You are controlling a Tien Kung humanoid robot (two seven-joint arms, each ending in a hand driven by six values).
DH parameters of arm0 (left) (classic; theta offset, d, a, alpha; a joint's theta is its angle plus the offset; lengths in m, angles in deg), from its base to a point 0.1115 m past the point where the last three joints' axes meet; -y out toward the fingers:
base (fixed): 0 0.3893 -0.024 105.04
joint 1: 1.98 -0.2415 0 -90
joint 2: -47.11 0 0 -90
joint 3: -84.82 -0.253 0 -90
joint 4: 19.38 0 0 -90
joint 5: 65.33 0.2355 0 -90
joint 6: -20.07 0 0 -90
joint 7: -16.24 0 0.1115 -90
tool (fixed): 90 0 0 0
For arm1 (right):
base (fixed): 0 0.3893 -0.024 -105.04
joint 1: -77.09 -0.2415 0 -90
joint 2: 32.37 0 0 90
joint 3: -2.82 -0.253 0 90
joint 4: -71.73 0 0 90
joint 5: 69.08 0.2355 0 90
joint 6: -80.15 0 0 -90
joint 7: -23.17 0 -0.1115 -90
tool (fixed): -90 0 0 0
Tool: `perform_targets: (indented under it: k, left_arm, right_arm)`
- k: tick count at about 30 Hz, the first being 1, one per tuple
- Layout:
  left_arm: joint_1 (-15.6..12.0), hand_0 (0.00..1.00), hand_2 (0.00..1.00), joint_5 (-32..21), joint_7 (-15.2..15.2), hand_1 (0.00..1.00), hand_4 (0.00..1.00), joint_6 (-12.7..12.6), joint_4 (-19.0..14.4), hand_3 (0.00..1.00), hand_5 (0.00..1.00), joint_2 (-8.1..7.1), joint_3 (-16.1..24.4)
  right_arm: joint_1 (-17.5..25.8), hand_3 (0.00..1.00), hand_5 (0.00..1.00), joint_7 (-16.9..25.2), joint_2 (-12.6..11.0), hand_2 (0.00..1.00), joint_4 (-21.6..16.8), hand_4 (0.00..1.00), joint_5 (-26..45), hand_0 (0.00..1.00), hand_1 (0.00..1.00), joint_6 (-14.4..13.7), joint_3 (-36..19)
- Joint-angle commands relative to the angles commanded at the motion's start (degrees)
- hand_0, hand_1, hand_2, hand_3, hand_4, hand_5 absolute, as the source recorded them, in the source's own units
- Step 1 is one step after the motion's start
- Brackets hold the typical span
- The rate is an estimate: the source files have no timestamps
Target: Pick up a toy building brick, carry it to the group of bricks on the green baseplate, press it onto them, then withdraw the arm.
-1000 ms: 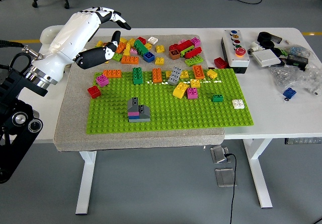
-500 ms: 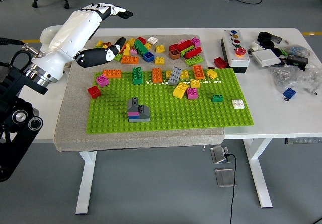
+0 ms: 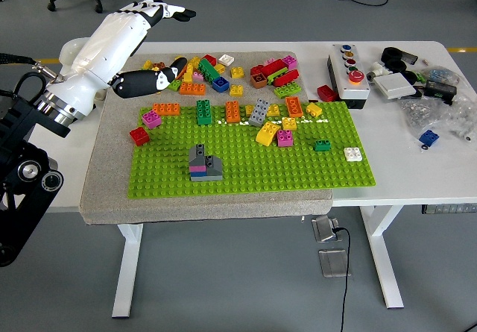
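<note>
My left hand (image 3: 181, 39) hovers over the back left corner of the grey mat, fingers spread open and holding nothing. Its black thumb (image 3: 153, 80) lies just left of the pile of loose bricks (image 3: 216, 74). The green baseplate (image 3: 253, 171) covers the middle of the mat. A stacked group of grey, pink and blue bricks (image 3: 203, 163) stands on its front left. More single bricks (image 3: 261, 113) are scattered along the plate's back edge. The right arm does not show.
A red brick (image 3: 139, 135) lies on the grey mat (image 3: 104, 186) left of the plate. A button box (image 3: 347, 74), cables and bagged parts (image 3: 436, 97) fill the table's right side, with a blue brick (image 3: 428, 138) near them.
The left hand has risen a little and drawn back to the left, its fingers lifting away from the thumb. No brick has moved.
</note>
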Motion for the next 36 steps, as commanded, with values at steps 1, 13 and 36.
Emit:
perform_targets:
  k: [1,13,36]
  left_arm:
    - [0.02,0.869,0.782,-0.07,0.02,0.850,0.660,0.00,0.05,0.812,0.084,-0.02,0.01]
    - [2.31,0.950,0.854,-17.27,1.46,0.928,0.904,5.46,5.90,0.871,0.308,-1.33,0.67]
    - [9.70,0.986,0.896,-72.62,-8.34,0.950,0.998,24.18,22.35,0.925,0.687,-8.45,-6.79]
  right_arm:
    - [0.00,0.558,0.508,0.01,0.01,0.691,0.00,0.802,0.03,0.739,0.639,-0.01,0.02]
    - [-0.03,0.558,0.508,0.00,-0.12,0.691,0.00,0.803,0.10,0.739,0.639,0.00,-0.04]
    - [-0.17,0.558,0.508,-0.10,-0.31,0.691,0.00,0.803,0.39,0.738,0.639,0.07,0.05]
